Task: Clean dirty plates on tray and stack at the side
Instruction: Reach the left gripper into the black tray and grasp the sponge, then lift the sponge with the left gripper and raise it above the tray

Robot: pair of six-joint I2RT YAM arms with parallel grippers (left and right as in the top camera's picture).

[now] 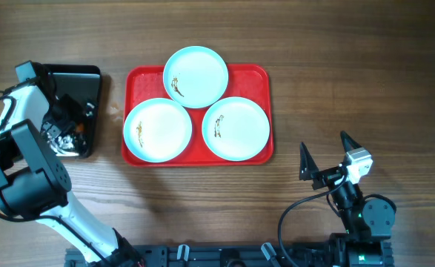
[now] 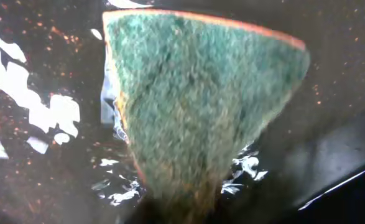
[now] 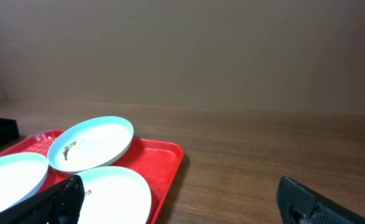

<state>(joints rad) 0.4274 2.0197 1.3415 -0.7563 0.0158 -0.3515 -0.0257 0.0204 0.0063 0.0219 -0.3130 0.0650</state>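
Note:
Three white plates with pale blue rims lie on the red tray (image 1: 262,81): one at the back (image 1: 196,76), one front left (image 1: 157,130), one front right (image 1: 236,127). Each has a small brownish smear. My left gripper (image 1: 63,127) is down in the black tray, shut on a green sponge (image 2: 194,93) with an orange edge that fills the left wrist view; the jaws (image 2: 182,208) are a dark blur. My right gripper (image 1: 324,142) is open and empty over the table, right of the red tray. The right wrist view shows the plates (image 3: 98,142) and the red tray (image 3: 166,155).
A smaller black tray (image 1: 84,78) stands left of the red tray, wet with glinting patches (image 2: 45,112). Bare wooden table (image 1: 350,67) lies right of the red tray and in front of it. A plain wall (image 3: 201,56) stands behind the table.

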